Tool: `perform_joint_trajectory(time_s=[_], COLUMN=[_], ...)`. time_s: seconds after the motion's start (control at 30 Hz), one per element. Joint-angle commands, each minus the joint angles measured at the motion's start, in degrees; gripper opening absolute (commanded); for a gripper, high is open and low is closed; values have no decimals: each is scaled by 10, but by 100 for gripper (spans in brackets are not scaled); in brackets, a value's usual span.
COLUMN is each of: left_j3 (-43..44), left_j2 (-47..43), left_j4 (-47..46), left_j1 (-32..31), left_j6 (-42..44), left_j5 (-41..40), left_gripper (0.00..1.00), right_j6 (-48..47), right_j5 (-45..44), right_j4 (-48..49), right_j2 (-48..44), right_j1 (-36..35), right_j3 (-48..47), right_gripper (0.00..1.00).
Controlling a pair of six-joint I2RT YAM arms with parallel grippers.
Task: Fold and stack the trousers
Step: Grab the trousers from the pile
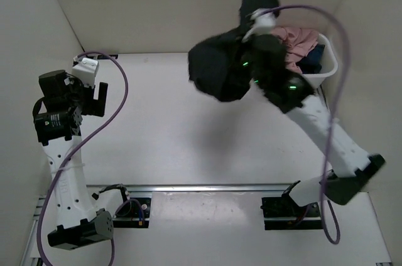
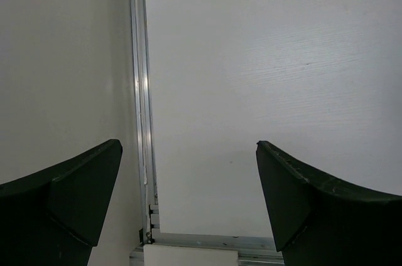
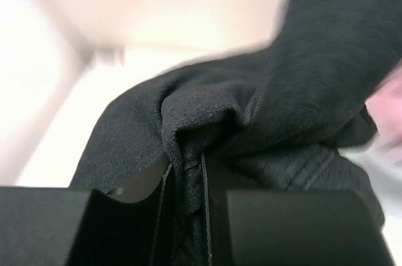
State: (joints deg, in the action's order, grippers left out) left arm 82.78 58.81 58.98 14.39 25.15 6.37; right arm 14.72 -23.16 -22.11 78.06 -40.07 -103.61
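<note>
Top external: I view from above and behind the near edge, looking down on the whole desk [image 1: 157,134] from far off, with the near edge at the bottom.

Left wrist: I look past the left gripper [image 2: 188,147], steeply down at the desk's left edge, from well above it.

Right wrist: hard against the trousers [image 3: 264,109] pinched in the right gripper [image 3: 186,165], by the far right corner, blurred.

The overhead view shares the left edge with one wrist and the black cloth with the other.

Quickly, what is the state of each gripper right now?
Left gripper: open, holding nothing.
Right gripper: closed on the trousers.
</note>
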Motion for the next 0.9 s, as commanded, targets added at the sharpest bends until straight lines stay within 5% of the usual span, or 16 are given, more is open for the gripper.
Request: perform_joint_trajectory(time_s=[0.0,0.03,0.1,0.2,0.37,0.47,0.57,0.73,0.87], left_j3=[6,-1,-21,-58,-73,-57,-44,-44,-51], left_j2=[-14,-14,-19,-19,22,87,159,285,356], left_j4=[20,20,20,25,38,60,61,1,-98], left_j1=[-2,-2,-2,-2,-22,-55,-145,-341,-410], left_j6=[23,29,34,54,87,87,56,-1,-17], left_j5=[-36,-36,-36,-8,68,101,116,123,74], left_gripper=[100,100,100,100,92,88,86,90,92], right_j6=[76,93,98,109,152,179,195,207,230], right_j5=[50,73,135,112,28,21,96,247,309], right_j4=[-4,-11,-37,-60,-46,-39,13,91,103], right_j2=[74,86,121,115,32,21,33,123,187], right_j1=[-65,-73,-78,-97,-67,-19,30,66,77], right_j3=[124,139,149,179,291,321,365,373,357], right_gripper=[20,43,74,87,92,85,77,77,77])
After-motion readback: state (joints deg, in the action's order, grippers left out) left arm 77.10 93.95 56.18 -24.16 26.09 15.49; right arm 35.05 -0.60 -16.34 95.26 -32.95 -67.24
